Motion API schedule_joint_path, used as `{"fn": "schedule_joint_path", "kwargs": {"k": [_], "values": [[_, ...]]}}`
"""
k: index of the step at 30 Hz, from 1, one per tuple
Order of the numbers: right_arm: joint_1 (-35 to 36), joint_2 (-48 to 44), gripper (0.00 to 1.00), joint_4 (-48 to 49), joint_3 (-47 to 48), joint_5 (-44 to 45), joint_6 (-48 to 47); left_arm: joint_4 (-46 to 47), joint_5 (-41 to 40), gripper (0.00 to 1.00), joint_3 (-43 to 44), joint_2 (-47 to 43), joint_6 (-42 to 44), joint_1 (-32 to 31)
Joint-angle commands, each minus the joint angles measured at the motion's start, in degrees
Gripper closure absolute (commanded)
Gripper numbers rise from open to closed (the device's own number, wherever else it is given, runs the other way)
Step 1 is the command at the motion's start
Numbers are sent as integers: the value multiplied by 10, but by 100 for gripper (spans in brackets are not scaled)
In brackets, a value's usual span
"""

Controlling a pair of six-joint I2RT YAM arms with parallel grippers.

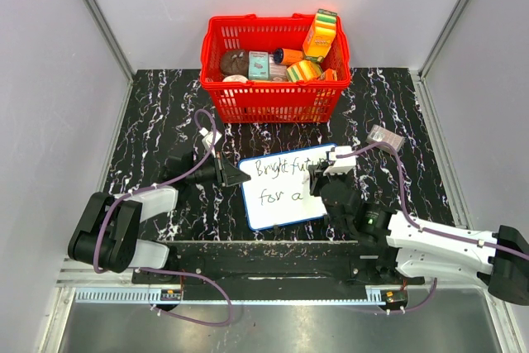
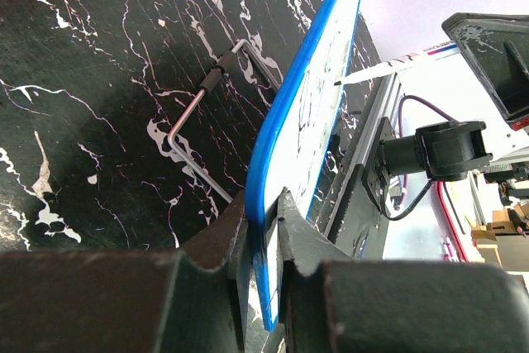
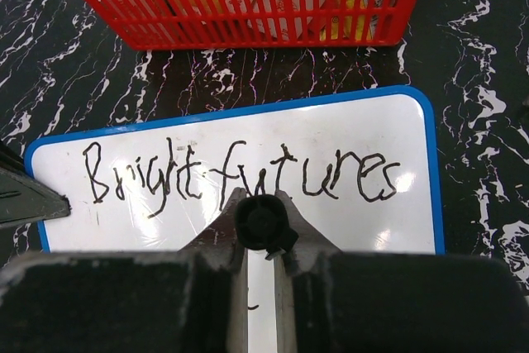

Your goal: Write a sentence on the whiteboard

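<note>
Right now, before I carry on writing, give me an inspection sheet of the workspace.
Surface: black marbled table.
Job's things: whiteboard carries the sentence, "Bright futures", with "for a" below.
Clutter: red basket of packets behind the board; the bent metal wire there is the board's stand.
Grippers: left gripper shut on the whiteboard's blue rim; right gripper shut on a marker.
Cables: purple cables loop along both arms.
Surroundings: grey walls, metal framing.

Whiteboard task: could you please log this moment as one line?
left claw: shut on whiteboard edge | right claw: shut on marker | sentence: "Bright futures", then "for a"
</note>
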Motion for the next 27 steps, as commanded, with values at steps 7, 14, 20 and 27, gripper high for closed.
{"fn": "schedule_joint_path", "kwargs": {"k": [7,14,20,27], "values": [[-6,-6,100,12,-15,-18,25,-21,-66,100,2,16,64,2],[-6,-26,100,-12,-36,-31,52,-21,-67,100,2,16,64,2],[-6,-34,100,-31,-44,-39,69,-21,-67,100,3,16,64,2],[-6,-50,100,-50,-54,-45,81,-21,-67,100,4,18,64,2]]}}
